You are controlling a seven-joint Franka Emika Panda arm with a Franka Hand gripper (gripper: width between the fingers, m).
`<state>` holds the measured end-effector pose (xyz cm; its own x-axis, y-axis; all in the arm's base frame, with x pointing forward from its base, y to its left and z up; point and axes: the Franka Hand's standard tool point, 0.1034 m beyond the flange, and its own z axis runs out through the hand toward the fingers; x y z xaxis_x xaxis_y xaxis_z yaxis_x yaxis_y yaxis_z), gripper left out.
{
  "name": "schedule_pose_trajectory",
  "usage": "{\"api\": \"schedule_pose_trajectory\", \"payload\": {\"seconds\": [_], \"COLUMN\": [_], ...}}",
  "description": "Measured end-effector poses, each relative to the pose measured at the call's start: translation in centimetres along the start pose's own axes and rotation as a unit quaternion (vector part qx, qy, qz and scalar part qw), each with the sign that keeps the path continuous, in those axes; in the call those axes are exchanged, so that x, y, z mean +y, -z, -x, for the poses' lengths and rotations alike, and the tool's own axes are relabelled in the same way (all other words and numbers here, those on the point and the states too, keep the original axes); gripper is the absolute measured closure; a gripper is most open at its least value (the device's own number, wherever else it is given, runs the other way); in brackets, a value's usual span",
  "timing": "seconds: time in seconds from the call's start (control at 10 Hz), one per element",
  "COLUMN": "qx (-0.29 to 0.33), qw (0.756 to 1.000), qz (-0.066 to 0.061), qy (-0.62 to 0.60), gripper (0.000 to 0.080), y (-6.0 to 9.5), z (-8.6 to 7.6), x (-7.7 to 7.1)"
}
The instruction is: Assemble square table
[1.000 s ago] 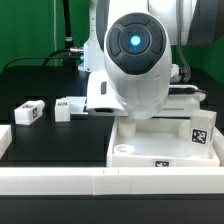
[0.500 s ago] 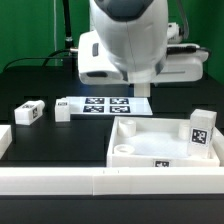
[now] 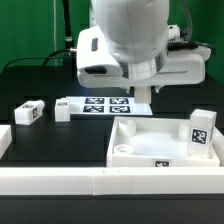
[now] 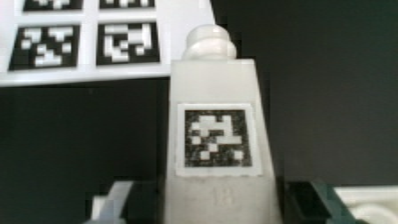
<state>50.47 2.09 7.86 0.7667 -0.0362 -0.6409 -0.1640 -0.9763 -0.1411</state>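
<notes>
— What has been moved since half a second ago?

— The arm (image 3: 130, 40) has been raised, and the marker board (image 3: 100, 104) is now covered at its right end. The loose parts have been left where they were.

— How is the gripper found?

— In the wrist view the gripper (image 4: 210, 203) is seen clamped on a leg (image 4: 214, 110), with the fingers (image 4: 118, 203) pressed against its two long sides. The leg's tag is turned toward the wrist camera, and a rounded peg is seen at its far end. The leg is held over the black table (image 3: 60, 140), near the marker board's edge.

— And where is the tabletop placed?

— The tabletop (image 3: 140, 150) is laid rim-up at the front, on the exterior view's right, just behind the front rail (image 3: 60, 182). A tagged block (image 3: 200, 129) is stood at its right corner; whether it is seated in a socket cannot be told. A second leg (image 3: 28, 112) and a third leg (image 3: 63, 108) are laid on the exterior view's left, the third just beside the marker board's end.
</notes>
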Motion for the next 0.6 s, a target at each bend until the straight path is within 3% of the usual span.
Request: {"api": "schedule_pose_trajectory", "payload": {"seconds": [0.4, 0.6], "qx": [0.118, 0.179], "qw": [0.993, 0.984], "qz": [0.001, 0.006], "qy": [0.016, 0.012], "gripper": [0.0514, 0.0514], "y": [5.6, 5.0], "z": [-1.0, -1.1], "x": [-0.4, 0.0]}}
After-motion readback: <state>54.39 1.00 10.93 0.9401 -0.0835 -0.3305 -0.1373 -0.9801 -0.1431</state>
